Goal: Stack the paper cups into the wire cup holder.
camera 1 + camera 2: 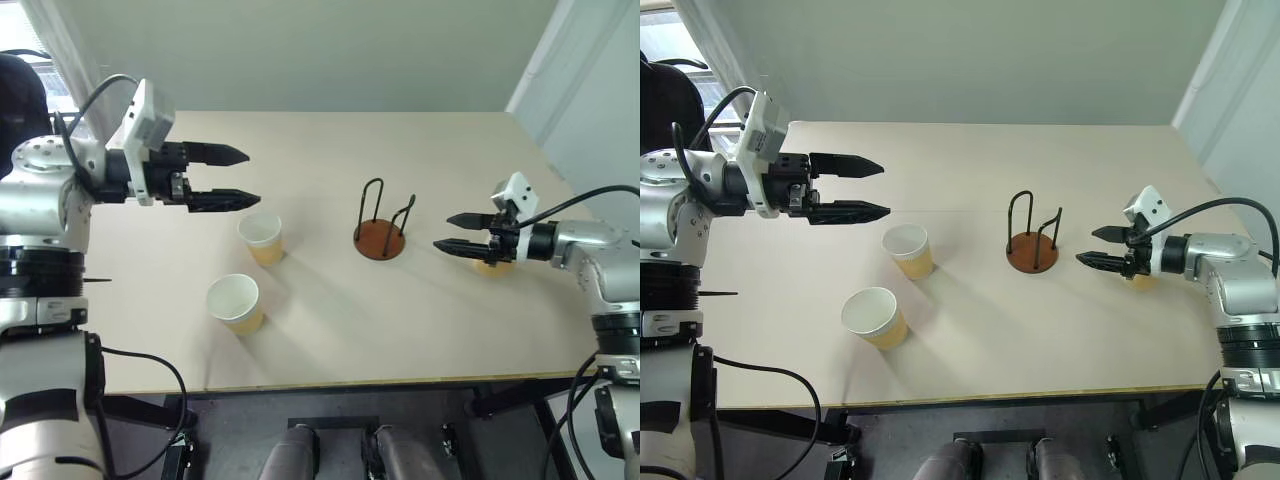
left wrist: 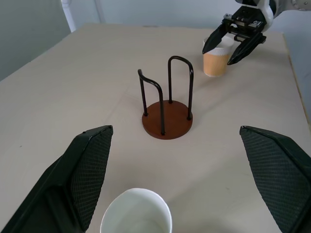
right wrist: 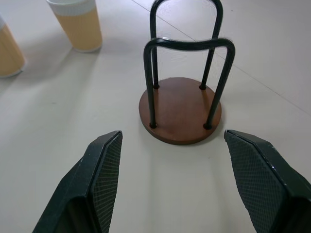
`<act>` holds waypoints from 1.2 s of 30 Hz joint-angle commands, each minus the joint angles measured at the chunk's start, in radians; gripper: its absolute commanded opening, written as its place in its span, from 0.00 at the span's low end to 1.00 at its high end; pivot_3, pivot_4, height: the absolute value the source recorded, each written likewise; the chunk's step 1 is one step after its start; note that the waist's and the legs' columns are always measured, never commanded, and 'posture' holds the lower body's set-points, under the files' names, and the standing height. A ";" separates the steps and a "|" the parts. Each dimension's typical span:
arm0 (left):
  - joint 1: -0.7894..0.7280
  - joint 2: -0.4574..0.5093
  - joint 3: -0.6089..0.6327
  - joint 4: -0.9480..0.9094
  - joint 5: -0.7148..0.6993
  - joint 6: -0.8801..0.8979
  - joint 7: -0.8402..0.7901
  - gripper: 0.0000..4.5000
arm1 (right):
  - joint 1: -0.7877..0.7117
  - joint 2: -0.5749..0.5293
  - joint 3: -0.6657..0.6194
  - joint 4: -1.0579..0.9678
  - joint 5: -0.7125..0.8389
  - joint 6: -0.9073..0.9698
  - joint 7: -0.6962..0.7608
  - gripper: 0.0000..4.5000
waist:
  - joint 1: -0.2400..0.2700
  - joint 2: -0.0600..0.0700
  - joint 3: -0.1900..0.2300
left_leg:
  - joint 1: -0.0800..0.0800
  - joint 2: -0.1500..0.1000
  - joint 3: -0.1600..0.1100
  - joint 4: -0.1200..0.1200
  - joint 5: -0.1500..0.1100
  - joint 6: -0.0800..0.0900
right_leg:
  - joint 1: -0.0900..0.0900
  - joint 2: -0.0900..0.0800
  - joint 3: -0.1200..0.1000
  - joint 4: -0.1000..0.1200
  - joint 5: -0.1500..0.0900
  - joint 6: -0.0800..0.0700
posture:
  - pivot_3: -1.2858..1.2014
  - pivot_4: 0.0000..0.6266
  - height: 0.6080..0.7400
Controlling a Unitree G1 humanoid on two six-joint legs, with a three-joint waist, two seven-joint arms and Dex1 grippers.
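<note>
Two paper cups [image 1: 234, 302] stand below the empty, wide-open left tool [image 1: 248, 177], wire cup holder [image 1: 380, 228] between tools.

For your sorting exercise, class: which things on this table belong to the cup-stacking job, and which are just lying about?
Belonging to the job:
- three tan tapered paper cups
- reddish-brown disc wire cup holder, empty

Just lying about:
- nothing else rests on the pale beige table

table [image 1: 330, 330]: two cups [image 1: 260, 238] left | holder [image 1: 380, 232] centre | third cup [image 2: 215, 58] right
</note>
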 commanded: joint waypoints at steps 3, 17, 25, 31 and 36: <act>0.075 0.016 0.049 -0.104 -0.033 0.010 0.005 0.99 | -0.042 0.021 0.023 -0.029 -0.002 0.030 -0.027 0.75 | 0.000 0.000 0.000 | 0.000 0.000 0.000 0.000 0.000 0.000 | 0.000 0.000 0.000 0.000 0.000 0.000 | 0.52 0.24 1.00; 0.167 0.035 0.083 -0.199 -0.058 0.029 0.040 0.99 | -0.148 0.103 0.069 0.133 -0.092 -0.080 -0.088 0.75 | 0.002 0.000 0.000 | -0.001 0.000 0.000 0.001 0.000 0.001 | 0.000 0.000 0.000 0.001 0.001 0.000 | 0.52 0.24 1.00; 0.171 0.044 0.092 -0.200 -0.066 0.032 0.051 0.99 | -0.155 0.124 0.091 0.148 -0.116 -0.079 -0.098 0.75 | 0.002 0.000 0.000 | -0.001 0.000 0.000 0.001 0.000 0.000 | -0.001 0.000 0.000 0.001 0.001 0.000 | 0.52 0.24 1.00; 0.170 0.047 0.093 -0.199 -0.069 0.032 0.053 0.99 | -0.156 0.142 0.100 0.133 -0.119 -0.059 -0.114 0.75 | 0.002 0.000 0.000 | -0.001 0.000 0.000 0.001 0.000 0.000 | -0.001 0.000 0.000 0.001 0.001 -0.001 | 0.52 0.24 1.00; 0.170 0.052 0.092 -0.199 -0.071 0.035 0.049 0.99 | -0.152 0.130 0.110 0.075 -0.103 -0.006 -0.094 0.75 | 0.001 0.000 0.000 | -0.001 0.000 0.000 0.001 0.000 0.000 | -0.001 0.000 0.000 0.001 0.001 -0.001 | 0.52 0.24 1.00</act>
